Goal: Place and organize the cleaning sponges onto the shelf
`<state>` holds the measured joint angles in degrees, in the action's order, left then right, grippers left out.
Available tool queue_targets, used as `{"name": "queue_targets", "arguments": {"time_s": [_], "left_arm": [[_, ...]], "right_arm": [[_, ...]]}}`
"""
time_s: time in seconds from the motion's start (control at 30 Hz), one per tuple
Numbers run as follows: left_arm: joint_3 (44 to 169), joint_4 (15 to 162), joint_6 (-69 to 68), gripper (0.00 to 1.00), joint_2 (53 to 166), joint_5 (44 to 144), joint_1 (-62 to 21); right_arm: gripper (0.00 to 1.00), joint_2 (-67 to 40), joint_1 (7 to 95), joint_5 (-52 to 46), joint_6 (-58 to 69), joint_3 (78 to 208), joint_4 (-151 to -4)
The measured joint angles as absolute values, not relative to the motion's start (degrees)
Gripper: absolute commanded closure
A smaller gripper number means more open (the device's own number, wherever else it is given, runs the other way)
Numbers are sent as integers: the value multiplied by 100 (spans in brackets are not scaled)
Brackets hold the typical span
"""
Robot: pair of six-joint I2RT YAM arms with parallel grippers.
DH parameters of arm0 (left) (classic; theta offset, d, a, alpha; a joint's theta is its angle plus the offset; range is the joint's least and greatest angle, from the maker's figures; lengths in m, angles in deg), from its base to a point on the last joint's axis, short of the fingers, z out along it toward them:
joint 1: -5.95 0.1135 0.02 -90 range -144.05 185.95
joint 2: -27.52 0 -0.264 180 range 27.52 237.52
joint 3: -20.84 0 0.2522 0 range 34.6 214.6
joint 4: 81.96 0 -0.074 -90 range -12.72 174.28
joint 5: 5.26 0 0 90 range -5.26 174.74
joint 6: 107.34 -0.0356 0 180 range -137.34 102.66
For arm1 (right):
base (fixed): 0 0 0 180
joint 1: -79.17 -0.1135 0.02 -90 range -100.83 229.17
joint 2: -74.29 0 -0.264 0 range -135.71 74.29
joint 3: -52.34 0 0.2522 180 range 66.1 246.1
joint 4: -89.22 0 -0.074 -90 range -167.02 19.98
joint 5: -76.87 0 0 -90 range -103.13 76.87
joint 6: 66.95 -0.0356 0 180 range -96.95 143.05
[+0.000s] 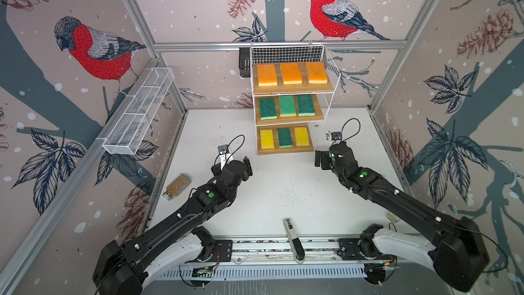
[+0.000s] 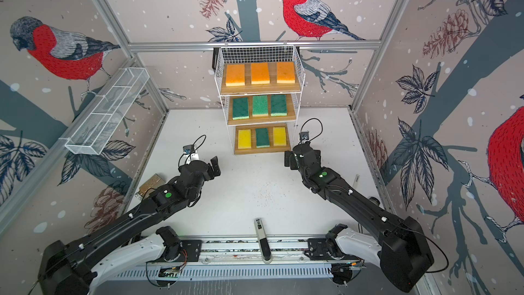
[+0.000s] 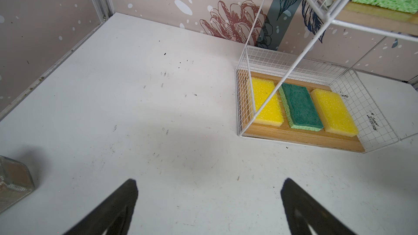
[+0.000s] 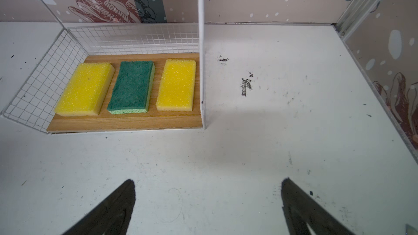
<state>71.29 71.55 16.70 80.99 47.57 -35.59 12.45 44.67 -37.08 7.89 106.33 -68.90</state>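
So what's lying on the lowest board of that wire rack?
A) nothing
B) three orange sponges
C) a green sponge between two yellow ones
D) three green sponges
C: on the bottom board of the shelf, the green sponge lies between a yellow sponge and a second yellow sponge.

The white table (image 1: pixel 283 188) carries the shelf (image 1: pixel 292 87), a jar (image 1: pixel 177 186) and a slim device (image 1: pixel 293 239). Nine sponges (image 1: pixel 287 105) lie on the shelf's three boards.
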Motion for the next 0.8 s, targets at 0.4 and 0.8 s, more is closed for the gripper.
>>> {"name": "queue_targets", "arguments": {"time_s": [0.4,0.8], "left_arm": [[7494,7424,1167,2,8982,4770,-2890],[7057,8772,505,2,9653,5802,-1168]], "right_arm": [[0,1837,5649,-3631,636,10058,-7436],[0,1212,6950,-3664,645,9350,-8970]]}}
